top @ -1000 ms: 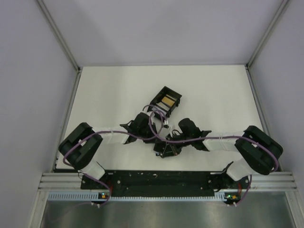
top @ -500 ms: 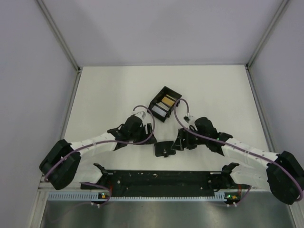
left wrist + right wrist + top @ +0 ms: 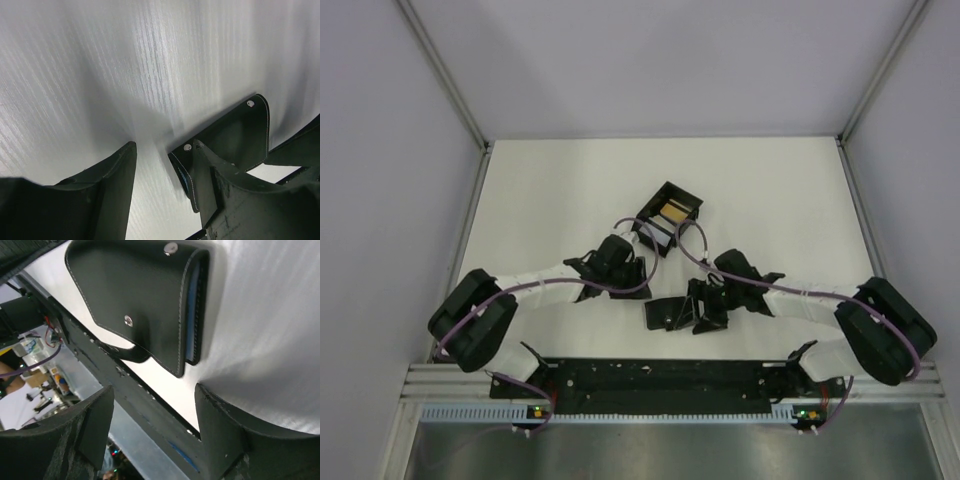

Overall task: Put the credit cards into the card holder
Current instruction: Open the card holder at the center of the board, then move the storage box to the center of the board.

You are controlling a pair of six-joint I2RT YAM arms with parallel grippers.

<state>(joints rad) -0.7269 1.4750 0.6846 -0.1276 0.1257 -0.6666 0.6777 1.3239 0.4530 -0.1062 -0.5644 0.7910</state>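
Observation:
The card holder (image 3: 665,313), a small flat black snap case, lies shut on the white table near the front edge. A blue card edge (image 3: 191,315) shows in its side slot. My left gripper (image 3: 625,270) is up and to the left of it. In the left wrist view it (image 3: 164,146) is open over bare table, with the card holder (image 3: 235,132) just past its right finger. My right gripper (image 3: 700,308) is at the holder's right side. In the right wrist view it (image 3: 154,390) is open and empty, with the card holder (image 3: 140,300) lying ahead.
An open black box (image 3: 682,194) with a gold patch (image 3: 673,211) and a pale card (image 3: 656,232) inside stands behind the grippers at mid-table. The black base rail (image 3: 650,375) runs along the near edge. White walls close off the sides and back.
Earlier both grippers were shut, close together over the card holder. Both now stand open; the arms swung outward, then drew back in beside the holder, which stays on the table.

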